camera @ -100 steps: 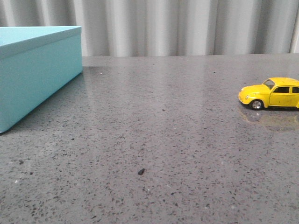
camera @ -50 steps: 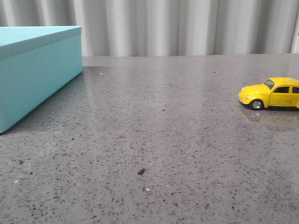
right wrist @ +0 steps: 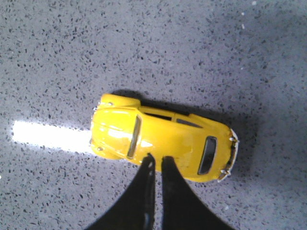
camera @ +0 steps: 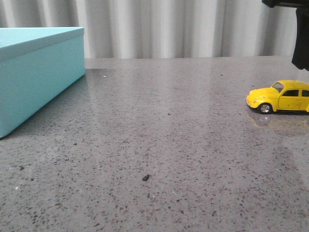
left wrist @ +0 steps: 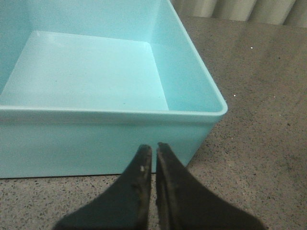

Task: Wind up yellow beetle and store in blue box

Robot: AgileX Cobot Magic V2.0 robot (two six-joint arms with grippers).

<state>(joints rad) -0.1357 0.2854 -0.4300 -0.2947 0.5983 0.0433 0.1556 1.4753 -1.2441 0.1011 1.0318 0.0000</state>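
Observation:
The yellow beetle (camera: 280, 96) stands on its wheels at the right edge of the grey table, nose pointing left. In the right wrist view the yellow beetle (right wrist: 163, 141) is seen from above. My right gripper (right wrist: 157, 160) hangs over its side, shut, with nothing between the fingers. A dark part of my right arm (camera: 301, 38) shows above the car. The blue box (camera: 38, 72) stands at the far left. In the left wrist view the blue box (left wrist: 96, 139) is open and empty, and my left gripper (left wrist: 154, 148) is shut just in front of its near wall.
A speckled grey tabletop (camera: 169, 145) runs between box and car, with one small dark speck (camera: 146, 178) near the front. A pleated grey curtain (camera: 169, 29) closes off the back. A bright glare strip (right wrist: 48, 134) lies beside the car.
A dark part of my right arm has come into the front view at the top right, above the beetle. The car and the box have not moved.

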